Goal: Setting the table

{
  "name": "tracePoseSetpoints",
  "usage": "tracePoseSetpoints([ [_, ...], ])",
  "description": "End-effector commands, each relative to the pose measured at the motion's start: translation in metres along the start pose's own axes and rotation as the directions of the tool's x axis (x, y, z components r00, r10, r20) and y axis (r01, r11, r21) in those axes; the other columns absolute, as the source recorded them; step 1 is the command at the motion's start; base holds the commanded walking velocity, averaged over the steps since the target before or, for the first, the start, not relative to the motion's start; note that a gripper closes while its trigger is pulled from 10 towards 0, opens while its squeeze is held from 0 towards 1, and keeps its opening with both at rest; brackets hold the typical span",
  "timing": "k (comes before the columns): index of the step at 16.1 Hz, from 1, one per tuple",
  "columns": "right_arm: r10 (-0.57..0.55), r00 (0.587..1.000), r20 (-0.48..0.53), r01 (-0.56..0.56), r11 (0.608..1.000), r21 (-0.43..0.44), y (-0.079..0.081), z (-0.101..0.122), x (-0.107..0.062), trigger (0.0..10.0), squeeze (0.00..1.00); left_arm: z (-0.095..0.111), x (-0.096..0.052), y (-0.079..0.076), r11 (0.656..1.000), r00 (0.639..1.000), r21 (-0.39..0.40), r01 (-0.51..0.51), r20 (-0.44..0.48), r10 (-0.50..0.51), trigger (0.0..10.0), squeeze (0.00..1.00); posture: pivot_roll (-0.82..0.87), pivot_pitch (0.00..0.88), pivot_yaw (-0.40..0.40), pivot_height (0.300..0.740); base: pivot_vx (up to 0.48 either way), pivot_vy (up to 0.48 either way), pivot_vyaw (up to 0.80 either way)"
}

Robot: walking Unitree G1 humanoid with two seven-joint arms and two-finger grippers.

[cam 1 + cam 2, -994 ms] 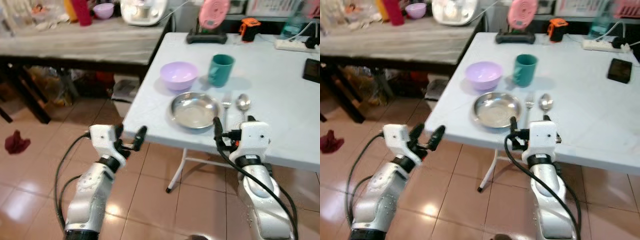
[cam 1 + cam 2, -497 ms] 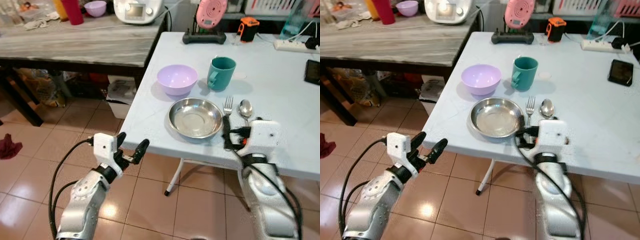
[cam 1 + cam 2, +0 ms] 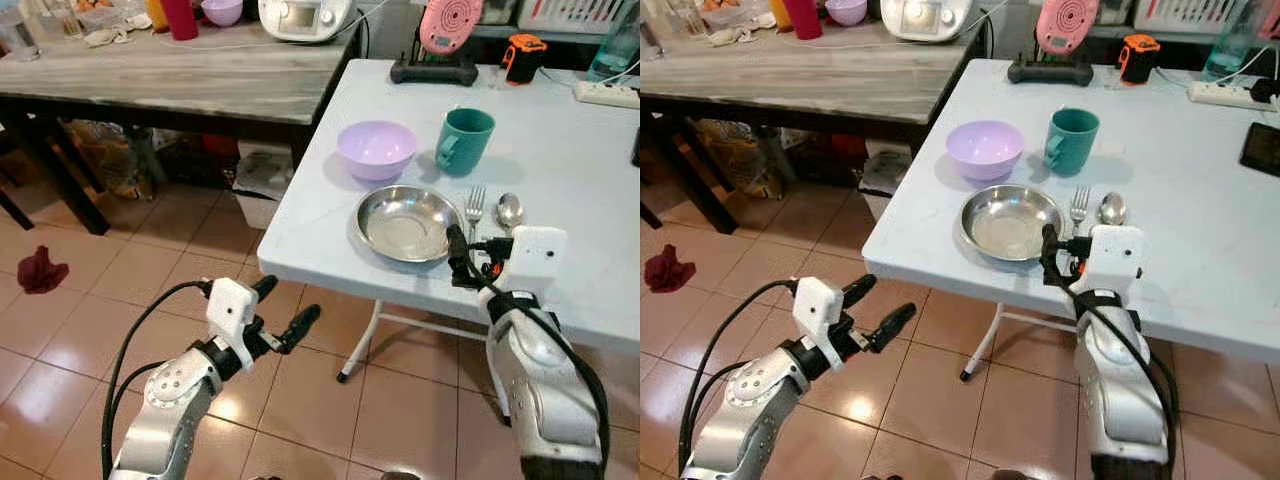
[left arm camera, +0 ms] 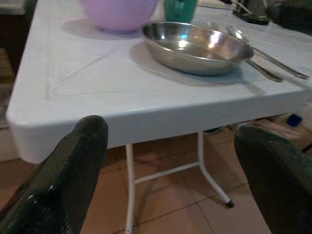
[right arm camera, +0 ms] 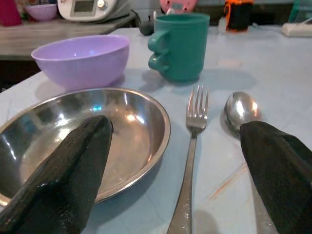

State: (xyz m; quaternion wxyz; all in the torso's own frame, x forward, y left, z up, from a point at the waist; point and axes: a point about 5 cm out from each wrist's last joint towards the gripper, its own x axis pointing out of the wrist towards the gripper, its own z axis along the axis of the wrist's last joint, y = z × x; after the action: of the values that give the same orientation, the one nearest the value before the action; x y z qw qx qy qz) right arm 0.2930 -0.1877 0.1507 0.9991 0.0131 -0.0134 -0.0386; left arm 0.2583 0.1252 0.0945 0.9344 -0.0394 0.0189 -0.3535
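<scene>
On the white folding table (image 3: 560,170) a steel plate (image 3: 407,222) lies near the front edge. A purple bowl (image 3: 376,150) and a teal mug (image 3: 464,140) stand behind it. A fork (image 3: 474,205) and a spoon (image 3: 509,210) lie to the plate's right. My right gripper (image 3: 478,250) hovers open at the front edge over the cutlery handles. In the right wrist view the fork (image 5: 191,146) runs between its fingers (image 5: 73,170), untouched. My left gripper (image 3: 288,305) is open and holds nothing, at about table height in front of the table's corner (image 4: 29,126).
A wooden side table (image 3: 200,80) adjoins on the left, carrying a rice cooker (image 3: 305,15) and a red cup (image 3: 182,15). A pink device (image 3: 450,25), an orange tool (image 3: 525,55) and a power strip (image 3: 605,92) sit at the white table's back. A red rag (image 3: 40,272) lies on the tiles.
The camera has shifted. My left gripper has drawn back and lower, away from the table corner. My right gripper is still at the fork and spoon handles.
</scene>
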Motion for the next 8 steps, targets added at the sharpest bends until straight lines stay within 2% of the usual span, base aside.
tracePoseSetpoints([
  [1, 0.0, 1.0, -0.025, 0.001, 1.0, 0.026, -0.001, -0.002, 0.004, 10.0, 0.0, 0.006, 0.0, 0.001, 0.999, 1.0, 0.047, 0.02, 0.009, -0.021, 10.0, 0.0, -0.24, 0.152, 0.048, 0.74, 0.0, 0.0, 0.0],
  [5, 0.012, 0.999, -0.039, -0.011, 0.999, 0.044, -0.004, -0.002, 0.016, 10.0, 0.0, 0.008, 0.002, 0.004, 0.998, 1.0, 0.063, 0.02, 0.017, -0.022, 10.0, 0.0, -0.24, 0.147, 0.053, 0.74, 0.0, 0.0, 0.0],
  [8, 0.038, 0.998, -0.059, -0.034, 0.996, 0.079, 0.002, -0.002, 0.032, 10.0, 0.0, 0.007, 0.003, 0.0, 0.998, 0.999, 0.064, 0.029, 0.025, -0.031, 10.0, 0.0, -0.23, 0.148, 0.055, 0.74, 0.0, 0.0, 0.0],
])
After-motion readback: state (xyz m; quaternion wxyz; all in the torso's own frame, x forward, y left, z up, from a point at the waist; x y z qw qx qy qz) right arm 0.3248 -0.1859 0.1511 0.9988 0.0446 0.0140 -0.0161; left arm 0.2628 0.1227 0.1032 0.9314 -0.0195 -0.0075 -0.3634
